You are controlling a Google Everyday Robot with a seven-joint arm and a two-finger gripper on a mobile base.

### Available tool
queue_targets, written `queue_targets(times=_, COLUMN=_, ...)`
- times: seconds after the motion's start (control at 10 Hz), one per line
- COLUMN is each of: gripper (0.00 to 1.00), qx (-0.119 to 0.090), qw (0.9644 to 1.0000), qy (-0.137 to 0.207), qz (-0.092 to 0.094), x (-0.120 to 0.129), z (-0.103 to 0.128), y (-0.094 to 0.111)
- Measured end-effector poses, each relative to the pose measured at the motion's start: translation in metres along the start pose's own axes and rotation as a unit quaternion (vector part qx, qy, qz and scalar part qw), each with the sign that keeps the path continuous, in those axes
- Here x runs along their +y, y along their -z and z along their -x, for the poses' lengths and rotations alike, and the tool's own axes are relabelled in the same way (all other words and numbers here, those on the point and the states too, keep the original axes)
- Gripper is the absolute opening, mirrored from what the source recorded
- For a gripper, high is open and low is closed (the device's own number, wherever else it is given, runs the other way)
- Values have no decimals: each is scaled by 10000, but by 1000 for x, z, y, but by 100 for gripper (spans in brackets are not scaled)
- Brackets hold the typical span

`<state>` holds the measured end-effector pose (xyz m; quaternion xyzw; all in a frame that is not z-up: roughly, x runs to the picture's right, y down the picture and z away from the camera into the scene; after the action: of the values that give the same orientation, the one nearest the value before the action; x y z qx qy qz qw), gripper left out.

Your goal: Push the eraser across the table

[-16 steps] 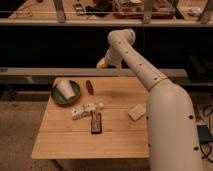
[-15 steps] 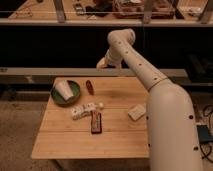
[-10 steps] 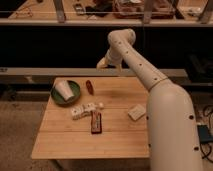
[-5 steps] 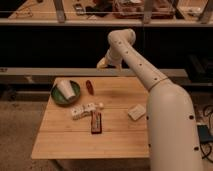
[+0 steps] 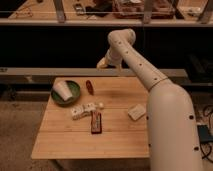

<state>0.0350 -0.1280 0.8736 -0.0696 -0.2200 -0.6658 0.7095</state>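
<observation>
The eraser (image 5: 96,121) is a dark flat block with a red-brown face, lying lengthwise near the middle of the light-wood table (image 5: 115,142). My gripper (image 5: 102,63) hangs in the air above the table's far edge, well behind the eraser and apart from it. It is open and holds nothing. The white arm reaches up from the right side and bends over toward the far edge.
A green plate (image 5: 72,95) carrying a white cup (image 5: 62,91) sits at the far left. A small red oblong object (image 5: 89,86) lies beside it. A row of white blocks (image 5: 85,109) lies just behind the eraser, and a white square pad (image 5: 136,111) is at the right. Dark shelving stands behind.
</observation>
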Motion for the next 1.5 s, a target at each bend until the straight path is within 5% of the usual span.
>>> queue_targets(times=1.0, gripper=80, qx=-30, qw=9999, qy=107, qz=-1, x=-2, z=5, y=0)
queue_targets(times=1.2, gripper=80, qx=-173, qw=9992, qy=371, qz=2, x=-6, z=28, y=-1)
queue_targets(times=1.5, gripper=80, qx=-531, qw=9945, qy=906, qz=-62, x=-7, z=103, y=3)
